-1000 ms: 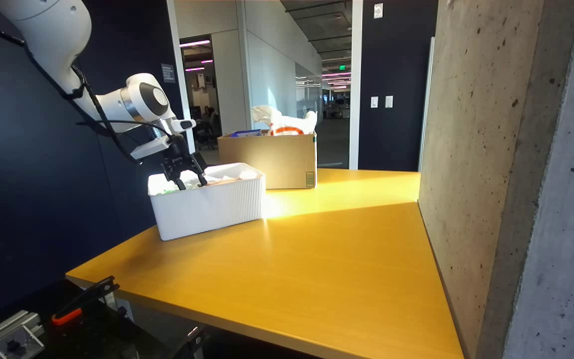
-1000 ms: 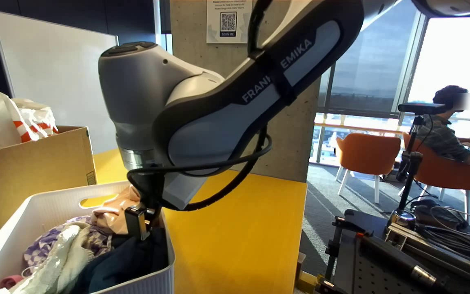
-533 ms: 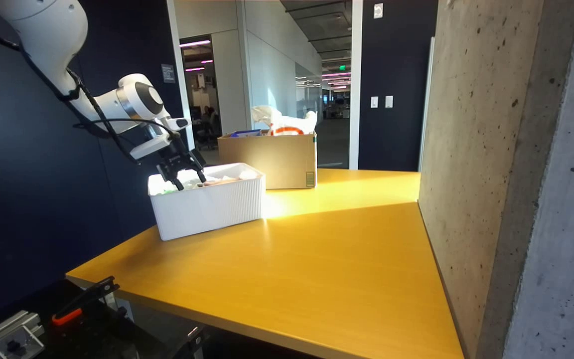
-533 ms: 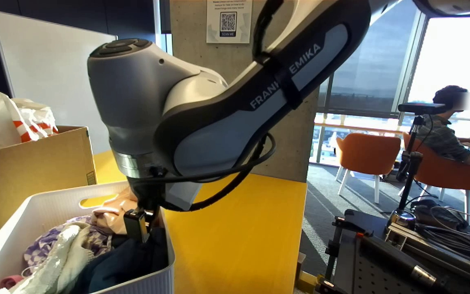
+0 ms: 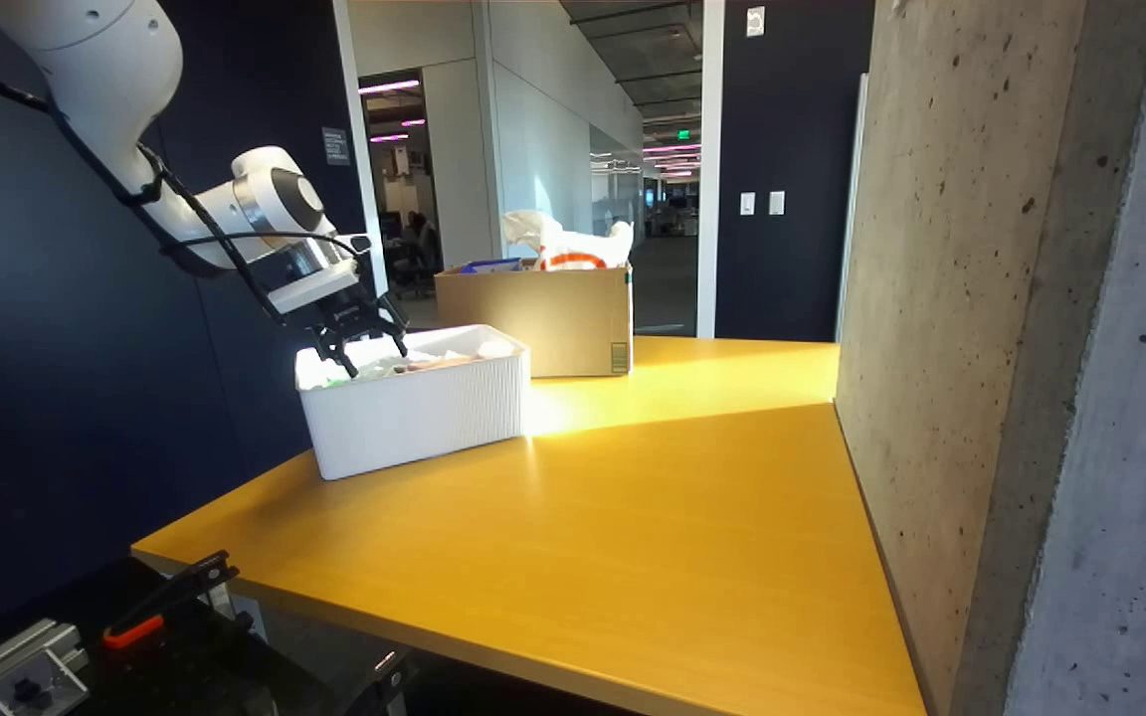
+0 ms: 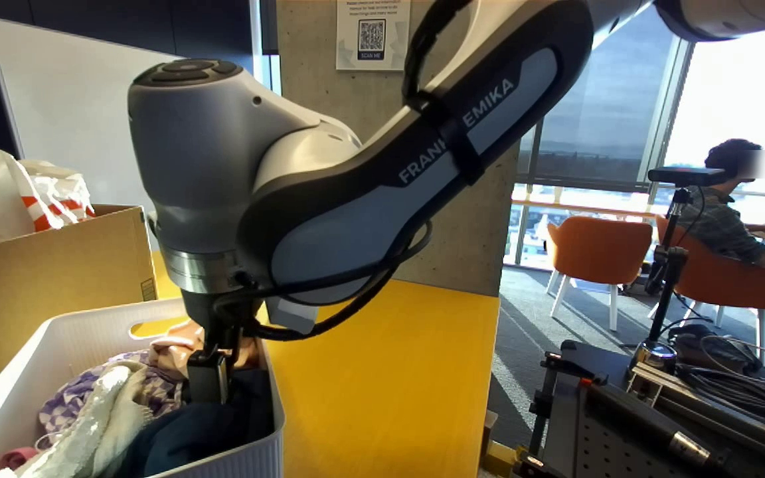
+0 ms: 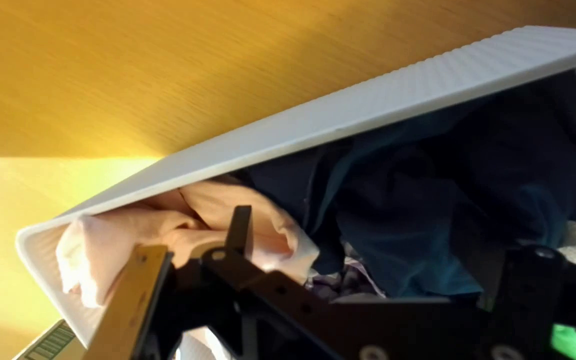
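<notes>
A yellow tabletop (image 5: 633, 537), sunlit across its far part, meets a pitted concrete pillar (image 5: 961, 259) on the right in an exterior view. At its left stands a white ribbed bin (image 5: 424, 423) of clothes; just beyond is a cardboard box (image 5: 538, 323) topped with white plastic bags (image 5: 588, 251) printed in orange-red, though whether box and bin touch cannot be told. The gripper (image 5: 377, 361) has its fingers spread wide, tips lowered within the bin's rim by dark navy cloth (image 6: 180, 435); contact with the cloth is unclear. Peach cloth (image 6: 173, 352) lies farther along the bin near a handle cutout, with purple checked cloth (image 6: 67, 398) and pale cloth (image 6: 107, 411) to the left. In an exterior view the bin's right wall stands between the gripper and the tabletop, and the arm (image 6: 356, 219) hides part of the pillar. A whiteboard (image 6: 103, 113) stands far left; on the right, an orange chair (image 6: 598, 252) and a seated person (image 6: 721, 219) are near tall windows, behind a black perforated bench (image 6: 595, 425).
</notes>
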Controlling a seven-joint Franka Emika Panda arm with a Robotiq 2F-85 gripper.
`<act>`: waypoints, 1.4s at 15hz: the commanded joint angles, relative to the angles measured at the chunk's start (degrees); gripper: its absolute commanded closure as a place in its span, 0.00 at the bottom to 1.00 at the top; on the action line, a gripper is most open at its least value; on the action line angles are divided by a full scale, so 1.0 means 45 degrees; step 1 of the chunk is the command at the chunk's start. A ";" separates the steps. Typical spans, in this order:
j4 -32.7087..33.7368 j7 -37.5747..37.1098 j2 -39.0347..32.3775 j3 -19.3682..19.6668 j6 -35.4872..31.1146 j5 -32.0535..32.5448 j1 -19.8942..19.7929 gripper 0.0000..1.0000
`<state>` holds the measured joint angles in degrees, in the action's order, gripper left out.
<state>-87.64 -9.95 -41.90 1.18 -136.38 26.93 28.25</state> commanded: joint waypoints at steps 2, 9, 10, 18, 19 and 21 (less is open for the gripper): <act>0.0347 0.1925 -0.0629 -0.0848 -0.1179 -0.0135 -0.0741 0.00; 0.1233 0.3271 -0.1796 -0.1277 -0.1213 -0.0357 -0.0833 0.00; 0.1329 0.3317 -0.1883 -0.1277 -0.1180 -0.0368 -0.0824 0.17; 0.1466 0.3404 -0.2031 -0.1228 -0.1306 -0.0389 -0.0860 0.81; 0.1458 0.3367 -0.2002 -0.1230 -0.1287 -0.0405 -0.0848 0.88; 0.1310 0.3113 -0.1782 -0.1163 -0.1184 -0.0423 -0.0764 1.00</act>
<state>-82.24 2.78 -50.28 -3.28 -141.72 26.50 25.42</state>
